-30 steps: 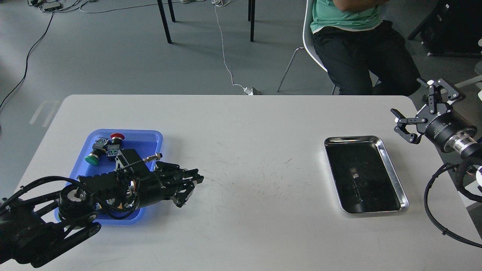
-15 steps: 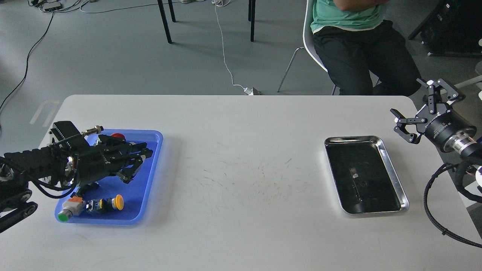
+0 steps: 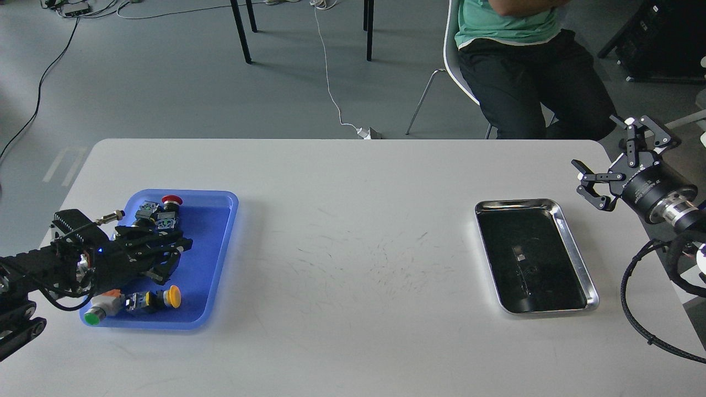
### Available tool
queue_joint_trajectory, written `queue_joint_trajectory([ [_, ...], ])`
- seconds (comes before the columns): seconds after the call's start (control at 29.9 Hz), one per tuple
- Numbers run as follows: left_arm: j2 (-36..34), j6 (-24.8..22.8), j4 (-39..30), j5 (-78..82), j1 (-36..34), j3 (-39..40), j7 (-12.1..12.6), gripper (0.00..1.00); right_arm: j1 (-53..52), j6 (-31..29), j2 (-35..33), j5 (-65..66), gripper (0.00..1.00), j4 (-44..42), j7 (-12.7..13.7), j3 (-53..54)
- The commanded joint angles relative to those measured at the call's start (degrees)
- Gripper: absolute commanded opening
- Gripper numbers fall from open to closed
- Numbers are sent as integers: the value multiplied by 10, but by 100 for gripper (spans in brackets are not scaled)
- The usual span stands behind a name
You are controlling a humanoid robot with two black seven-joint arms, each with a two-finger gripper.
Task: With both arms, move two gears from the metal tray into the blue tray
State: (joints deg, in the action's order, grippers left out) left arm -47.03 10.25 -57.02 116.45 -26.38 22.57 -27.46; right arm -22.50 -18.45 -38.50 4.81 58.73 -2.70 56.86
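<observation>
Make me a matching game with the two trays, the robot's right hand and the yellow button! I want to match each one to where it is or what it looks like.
Things:
1. blue tray
2. metal tray
3. right gripper
4. yellow button

Descriptions:
A. jaws spread wide, at the table's right edge
B. lying at the near end of the blue tray
C. on the table's left side, holding buttons
D. shiny rim, dark floor, on the table's right side

Pairs: 1-C, 2-D, 3-A, 4-B

Counts on the white tabletop (image 3: 353, 231):
- one blue plastic rectangular tray (image 3: 220, 248), near the left edge
- one shiny stainless-steel rectangular tray (image 3: 573, 248), near the right edge
- two black hands: left hand (image 3: 176, 253), right hand (image 3: 620, 165)
- four coloured-cap push-button switches visible in the blue tray: red-capped (image 3: 171, 200), yellow-capped (image 3: 165, 297), green-capped (image 3: 99, 311), one with cap hidden (image 3: 148, 209)
</observation>
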Motion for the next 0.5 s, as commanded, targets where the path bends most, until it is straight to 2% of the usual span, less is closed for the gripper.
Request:
queue_joint_trajectory([
  [0.0, 16, 3, 21, -3, 2, 0, -5, 18, 0, 1, 0, 0, 97, 0, 0, 0],
  [0.07, 19, 4, 27, -11, 2, 0, -5, 27, 0, 1, 0, 1, 97, -1, 0, 0],
  [0.1, 20, 6, 28, -17, 2, 0, -5, 37, -1, 1, 0, 0, 97, -1, 0, 0],
  [0.13, 20, 6, 28, -21, 2, 0, -5, 42, -1, 1, 0, 1, 97, -1, 0, 0],
  [0.23, 20, 7, 28, -30, 1, 0, -5, 51, -2, 1, 0, 1, 97, -3, 0, 0],
  [0.3, 20, 7, 28, -33, -1, 0, -5, 60, -2, 1, 0, 1, 97, -2, 0, 0],
  [0.47, 12, 7, 23, -54, -8, 3, -5, 74, -3, 1, 0, 1, 97, -2, 1, 0],
])
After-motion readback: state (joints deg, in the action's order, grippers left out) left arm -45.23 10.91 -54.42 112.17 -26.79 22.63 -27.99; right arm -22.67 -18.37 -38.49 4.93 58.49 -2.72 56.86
